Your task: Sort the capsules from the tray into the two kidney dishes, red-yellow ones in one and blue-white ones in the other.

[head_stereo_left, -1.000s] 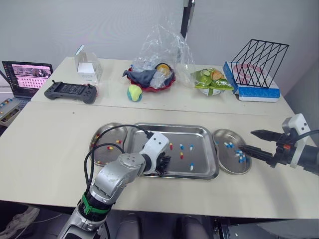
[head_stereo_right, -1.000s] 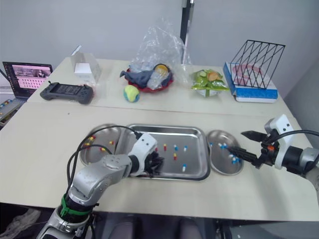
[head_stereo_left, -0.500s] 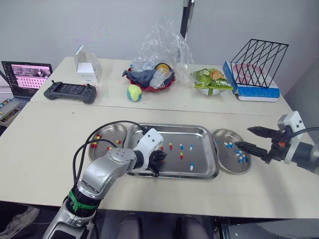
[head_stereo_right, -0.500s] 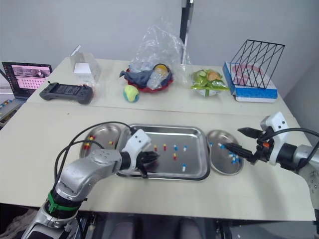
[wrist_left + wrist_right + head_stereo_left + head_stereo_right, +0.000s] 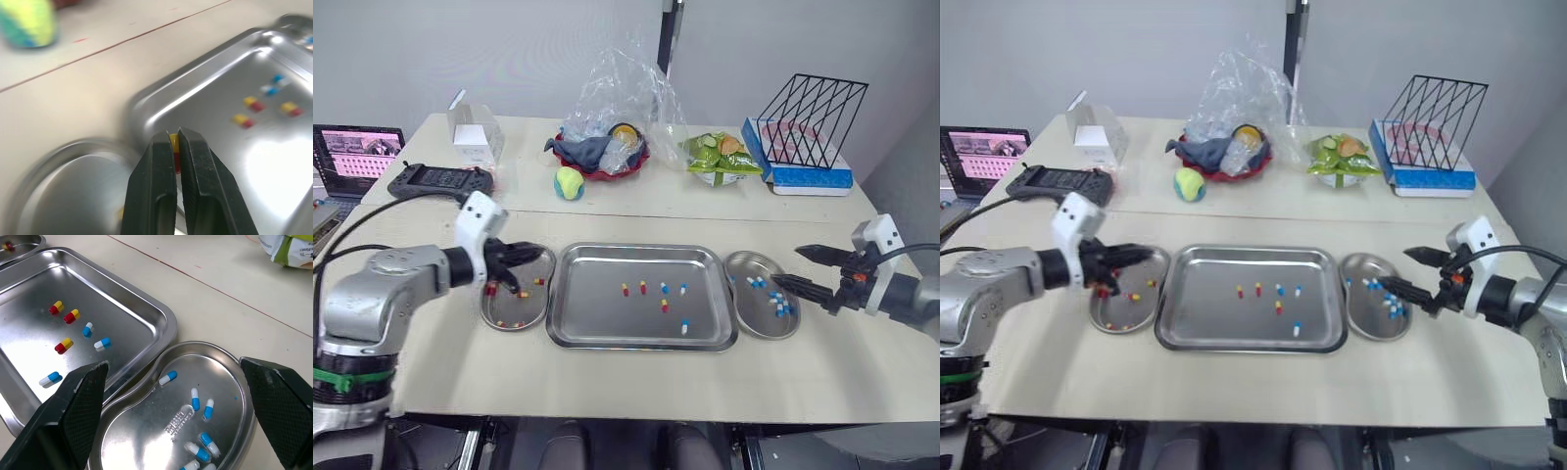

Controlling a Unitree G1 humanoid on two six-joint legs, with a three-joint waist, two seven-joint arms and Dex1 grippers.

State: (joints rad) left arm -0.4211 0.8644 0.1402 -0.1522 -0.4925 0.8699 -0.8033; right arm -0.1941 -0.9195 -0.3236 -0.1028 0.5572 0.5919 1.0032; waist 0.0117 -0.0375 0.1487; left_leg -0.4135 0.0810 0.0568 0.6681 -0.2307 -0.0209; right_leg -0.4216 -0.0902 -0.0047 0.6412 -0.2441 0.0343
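Observation:
A steel tray (image 5: 597, 308) lies mid-table with three red-yellow capsules (image 5: 643, 288) and three blue-white capsules (image 5: 684, 327) in it. The left kidney dish (image 5: 524, 311) holds several red-yellow capsules. My left gripper (image 5: 514, 266) hovers over this dish's far side, shut on a red-yellow capsule (image 5: 174, 147) that stands upright between the fingers. The right kidney dish (image 5: 754, 328) holds several blue-white capsules (image 5: 195, 399). My right gripper (image 5: 788, 266) hangs open above this dish's right edge, nothing between its fingers (image 5: 73, 416).
On the rear table sit a laptop (image 5: 357, 157), a game controller (image 5: 435, 180), a white box (image 5: 475, 132), a tennis ball (image 5: 570, 182), a red bowl under a plastic bag (image 5: 607, 147), a green packet (image 5: 720, 157) and a wire rack (image 5: 813, 108).
My left arm has swung from the tray's front-left corner leftward to above the left dish, carrying a capsule. The right gripper has barely moved. The camera view shifted slightly.

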